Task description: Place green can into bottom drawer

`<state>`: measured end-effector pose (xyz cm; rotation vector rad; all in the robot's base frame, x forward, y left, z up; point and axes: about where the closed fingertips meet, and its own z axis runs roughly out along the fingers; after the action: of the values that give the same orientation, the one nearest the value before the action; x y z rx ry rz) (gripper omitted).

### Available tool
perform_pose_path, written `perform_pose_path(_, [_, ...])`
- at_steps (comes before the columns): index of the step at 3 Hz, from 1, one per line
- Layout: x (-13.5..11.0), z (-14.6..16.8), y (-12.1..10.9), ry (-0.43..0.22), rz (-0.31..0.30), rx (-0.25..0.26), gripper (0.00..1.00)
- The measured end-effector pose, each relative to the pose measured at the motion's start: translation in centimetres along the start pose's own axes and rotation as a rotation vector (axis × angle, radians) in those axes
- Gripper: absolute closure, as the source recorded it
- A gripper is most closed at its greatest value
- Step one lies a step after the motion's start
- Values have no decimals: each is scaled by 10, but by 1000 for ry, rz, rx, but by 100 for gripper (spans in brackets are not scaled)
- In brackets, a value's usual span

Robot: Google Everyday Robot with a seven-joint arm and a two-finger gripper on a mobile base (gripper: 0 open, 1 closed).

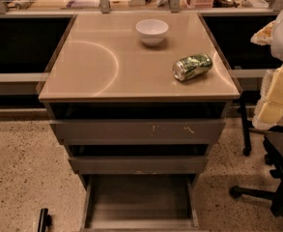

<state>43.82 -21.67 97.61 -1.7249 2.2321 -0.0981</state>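
The green can (192, 66) lies on its side on the right part of the cabinet's tan top (97, 62), near the right edge. The bottom drawer (140, 199) is pulled out toward me, and I see nothing inside it. My gripper (272, 98) shows as pale yellow and white parts at the right edge of the view. It is right of the cabinet and apart from the can, holding nothing that I can see.
A white bowl (152, 31) stands at the back middle of the top. The two upper drawers (138, 131) are slightly out. A black office chair base (269, 178) stands on the speckled floor at the right. A small black object (44, 220) is at the bottom left.
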Motion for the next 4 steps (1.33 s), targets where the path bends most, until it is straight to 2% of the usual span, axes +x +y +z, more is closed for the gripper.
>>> perform_pose_path(1, [1, -1, -6, -5, -6, 3, 0])
perform_pose_path(2, [7, 10, -32, -19, -56, -17, 0])
perform_pose_path(3, [15, 27, -69, -60, -111, -40, 0])
perform_pose_path(4, [18, 44, -110, -85, -126, -34, 0])
